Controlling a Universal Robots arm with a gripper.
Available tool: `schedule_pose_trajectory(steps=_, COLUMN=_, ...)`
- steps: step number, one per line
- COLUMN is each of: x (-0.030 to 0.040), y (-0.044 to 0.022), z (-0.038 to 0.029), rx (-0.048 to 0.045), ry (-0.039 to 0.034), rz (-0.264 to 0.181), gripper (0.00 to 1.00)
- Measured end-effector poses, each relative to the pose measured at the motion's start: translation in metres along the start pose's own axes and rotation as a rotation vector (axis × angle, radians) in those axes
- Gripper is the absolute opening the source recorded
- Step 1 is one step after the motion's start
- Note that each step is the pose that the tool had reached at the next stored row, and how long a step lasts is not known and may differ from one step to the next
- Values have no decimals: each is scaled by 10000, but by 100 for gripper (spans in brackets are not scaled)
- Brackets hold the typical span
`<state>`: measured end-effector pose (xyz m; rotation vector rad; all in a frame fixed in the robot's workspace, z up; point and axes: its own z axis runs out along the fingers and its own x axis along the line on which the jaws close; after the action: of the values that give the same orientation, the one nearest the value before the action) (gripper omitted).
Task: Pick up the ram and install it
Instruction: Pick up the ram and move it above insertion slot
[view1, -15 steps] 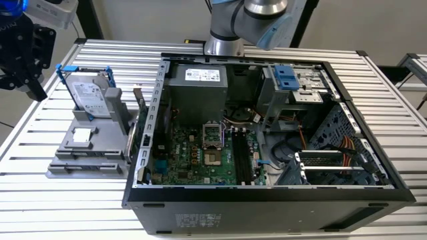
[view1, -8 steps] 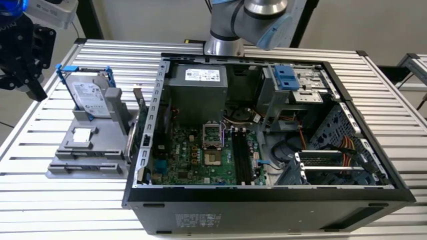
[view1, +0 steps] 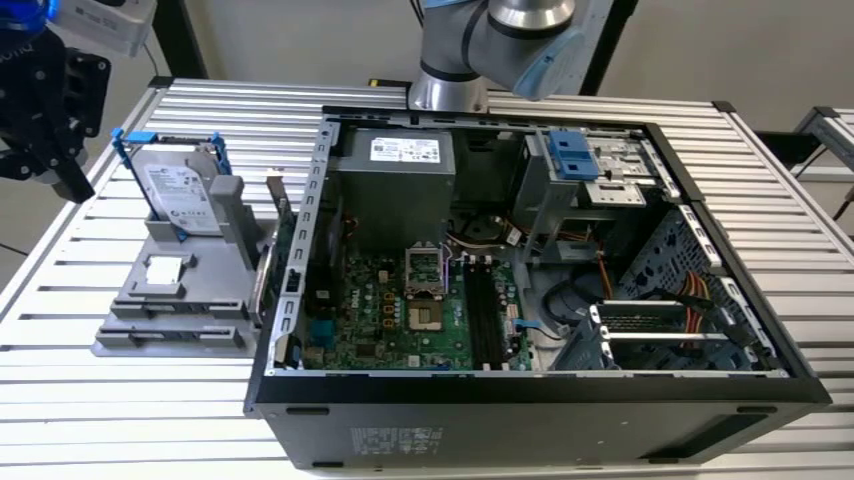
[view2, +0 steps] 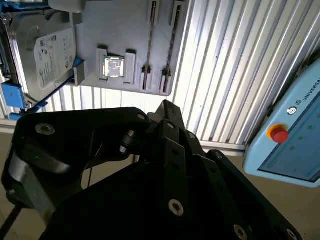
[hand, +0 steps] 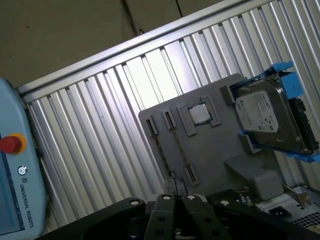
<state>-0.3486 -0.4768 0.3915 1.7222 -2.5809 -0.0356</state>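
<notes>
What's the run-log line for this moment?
pincer: hovers at exterior view's left of gray fixture | hard drive: standing in fixture | computer case: open

The case (view1: 534, 420) is lying open upward, leaving the board (view1: 400, 320) reachable from above, while the power supply (view1: 400, 190), drive cage (view1: 587, 170) and cables (view1: 654, 290) are crowding its far side and the exterior view's right. The drive (view1: 180, 195) is standing upright on the holder (view1: 174, 300), just beside the case wall. Bare desk (view1: 67, 400) is lying free around the holder; the gripper (view1: 47, 150) is hanging over its edge at the exterior view's left.
</notes>
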Motion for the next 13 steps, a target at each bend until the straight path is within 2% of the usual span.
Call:
schedule_pose_trajectory(steps=8, x=0, y=1, z=0, rx=29, ry=53, rz=-1360, gripper=0)
schedule_pose_trajectory(steps=13, x=-1, y=1, z=0, rx=102, ry=64, rz=-2083, gripper=0)
